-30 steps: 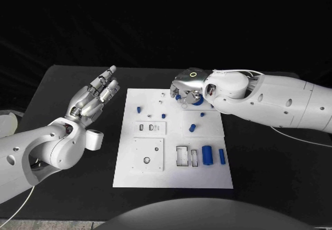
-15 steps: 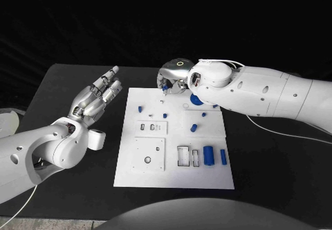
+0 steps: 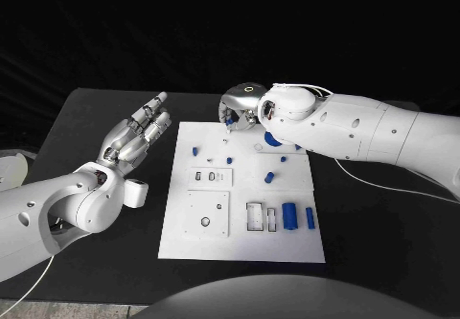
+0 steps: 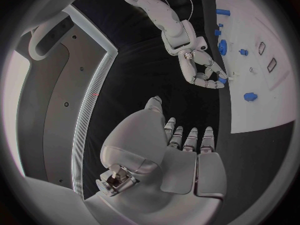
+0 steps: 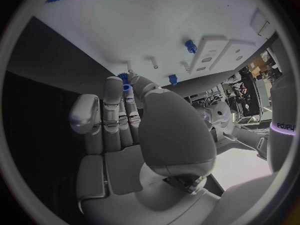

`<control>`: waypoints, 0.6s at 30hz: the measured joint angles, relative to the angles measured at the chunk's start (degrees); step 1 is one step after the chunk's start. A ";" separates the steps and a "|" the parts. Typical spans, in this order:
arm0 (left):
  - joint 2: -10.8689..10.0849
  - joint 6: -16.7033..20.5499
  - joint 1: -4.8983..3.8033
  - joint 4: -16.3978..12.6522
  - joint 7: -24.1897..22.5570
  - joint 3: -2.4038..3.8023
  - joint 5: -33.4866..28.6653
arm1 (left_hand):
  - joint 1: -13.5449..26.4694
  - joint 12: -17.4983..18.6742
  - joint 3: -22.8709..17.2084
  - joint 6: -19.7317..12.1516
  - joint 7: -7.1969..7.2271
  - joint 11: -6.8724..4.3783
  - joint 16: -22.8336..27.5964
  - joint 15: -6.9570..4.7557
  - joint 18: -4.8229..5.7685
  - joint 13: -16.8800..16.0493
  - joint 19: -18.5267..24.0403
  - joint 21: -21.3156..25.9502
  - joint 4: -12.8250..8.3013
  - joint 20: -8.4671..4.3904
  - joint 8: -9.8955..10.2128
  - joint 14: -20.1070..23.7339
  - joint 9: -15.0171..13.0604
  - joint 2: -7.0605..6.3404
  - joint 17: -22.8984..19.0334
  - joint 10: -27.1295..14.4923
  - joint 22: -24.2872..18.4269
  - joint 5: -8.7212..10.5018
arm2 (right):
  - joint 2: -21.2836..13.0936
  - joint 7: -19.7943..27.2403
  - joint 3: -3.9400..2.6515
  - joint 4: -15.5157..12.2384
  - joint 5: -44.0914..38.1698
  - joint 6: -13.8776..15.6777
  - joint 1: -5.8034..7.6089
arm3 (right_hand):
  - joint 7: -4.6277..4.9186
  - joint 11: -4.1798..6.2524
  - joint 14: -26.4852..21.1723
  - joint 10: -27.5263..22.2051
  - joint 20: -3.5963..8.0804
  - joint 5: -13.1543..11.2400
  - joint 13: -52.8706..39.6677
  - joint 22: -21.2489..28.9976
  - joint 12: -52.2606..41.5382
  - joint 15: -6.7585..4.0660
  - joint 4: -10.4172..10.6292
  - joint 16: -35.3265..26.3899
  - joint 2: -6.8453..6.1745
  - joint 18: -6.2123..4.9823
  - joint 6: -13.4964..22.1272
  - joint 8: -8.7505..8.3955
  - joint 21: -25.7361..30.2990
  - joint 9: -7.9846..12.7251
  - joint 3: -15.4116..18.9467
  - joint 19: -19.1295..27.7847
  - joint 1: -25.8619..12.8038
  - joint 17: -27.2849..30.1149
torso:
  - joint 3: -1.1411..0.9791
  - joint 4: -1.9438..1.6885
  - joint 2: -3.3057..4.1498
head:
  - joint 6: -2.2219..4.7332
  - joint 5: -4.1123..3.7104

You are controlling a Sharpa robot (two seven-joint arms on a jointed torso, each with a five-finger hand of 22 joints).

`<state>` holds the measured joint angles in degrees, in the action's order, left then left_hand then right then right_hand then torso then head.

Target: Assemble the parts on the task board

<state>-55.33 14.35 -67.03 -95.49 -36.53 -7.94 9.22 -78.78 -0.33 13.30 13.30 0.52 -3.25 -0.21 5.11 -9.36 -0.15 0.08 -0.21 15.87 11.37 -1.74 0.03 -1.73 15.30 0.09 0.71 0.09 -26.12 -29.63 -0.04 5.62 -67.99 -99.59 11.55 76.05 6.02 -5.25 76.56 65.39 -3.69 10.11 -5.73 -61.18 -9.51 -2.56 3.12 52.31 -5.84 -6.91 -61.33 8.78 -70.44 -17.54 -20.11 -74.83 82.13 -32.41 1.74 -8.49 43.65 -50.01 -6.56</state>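
Observation:
The white task board (image 3: 240, 247) lies mid-table. My right hand (image 3: 242, 107) hovers over the middle of its far edge, fingers curled, pinching a small blue part (image 3: 228, 123) at its fingertips. The right wrist view shows that part (image 5: 125, 82) between the fingertips just above the board (image 5: 125, 30), near a white pin (image 5: 153, 61). A blue disc (image 3: 273, 138), several small blue pegs (image 3: 230, 159) and two blue cylinders (image 3: 288, 216) sit on the board. My left hand (image 3: 139, 131) is held flat with fingers apart, left of the board, holding nothing.
Two recessed white plates (image 3: 207, 214) and slots (image 3: 253, 216) occupy the board's near half. In the left wrist view my left hand (image 4: 181, 155) faces the right hand (image 4: 203, 74) at the board's edge (image 4: 275, 102). Black tabletop surrounds the board.
My right hand has moved from over the blue disc to the middle of the board's far edge, uncovering the disc. It has barely moved in the last half second. The left hand has stayed put.

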 measured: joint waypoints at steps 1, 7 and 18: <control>0.02 -0.01 0.00 0.01 0.00 0.00 0.00 | 0.00 0.00 -0.27 0.00 0.00 0.00 0.00 0.00 0.00 0.00 0.00 0.00 0.03 0.00 0.00 0.00 0.00 0.00 0.00 0.00 0.00 0.00 | 0.04 0.03 0.00 0.08 0.03 -0.02 -0.05 | 0.00 0.00 0.00 0.00 0.00 0.00 0.00 -0.05 0.00 0.00 0.00 0.00 0.00 0.00 0.00 0.00 0.00 0.00 0.00 0.00 0.00 0.00 | -0.01 0.02 0.00 | 0.00 0.00; 0.12 -0.06 0.02 0.11 -0.01 -0.02 0.00 | 0.00 0.00 -0.30 0.00 0.00 0.00 0.00 0.00 0.00 0.00 0.00 0.00 -0.01 0.00 0.00 0.00 0.00 0.00 0.00 0.00 0.00 0.00 | 0.04 0.27 0.01 0.16 0.38 -0.08 -0.25 | 0.18 0.00 0.00 0.00 0.00 0.00 0.00 -0.12 0.22 0.00 0.00 -0.23 0.00 -0.07 0.18 -0.23 0.00 -0.06 0.00 0.00 0.00 0.11 | -0.02 0.03 0.01 | 0.00 -0.11; 0.15 -0.13 0.06 0.36 -0.02 -0.05 0.00 | -0.22 0.00 -0.30 0.00 0.00 0.21 0.00 0.43 0.00 -0.05 0.00 0.00 -0.01 0.00 0.00 0.01 0.00 0.22 0.01 0.21 0.00 -0.21 | -0.40 0.45 -0.03 -0.09 0.98 0.04 -0.43 | 0.40 0.01 -0.42 -0.01 0.00 0.88 0.00 -0.12 0.57 0.43 0.06 -0.67 -0.01 -0.08 0.41 -0.49 0.00 -0.18 -0.41 0.00 -0.01 0.64 | 0.01 -0.04 0.05 | 0.00 -0.14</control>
<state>-55.18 14.22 -66.97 -95.13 -36.54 -7.99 9.22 -79.00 -0.33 13.00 13.30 0.53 -3.04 -0.21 5.54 -9.36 -0.20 0.07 -0.21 15.86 11.37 -1.74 0.04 -1.72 15.52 0.09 0.92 0.09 -26.34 -30.03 0.41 5.59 -68.09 -98.61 11.59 75.63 6.43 -5.25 76.14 65.39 -3.69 10.99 -5.73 -61.30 -8.94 -2.14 3.18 51.65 -5.84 -7.00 -60.92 8.29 -70.44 -17.72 -20.52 -74.82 82.13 -31.77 1.75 -8.53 43.71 -50.01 -6.70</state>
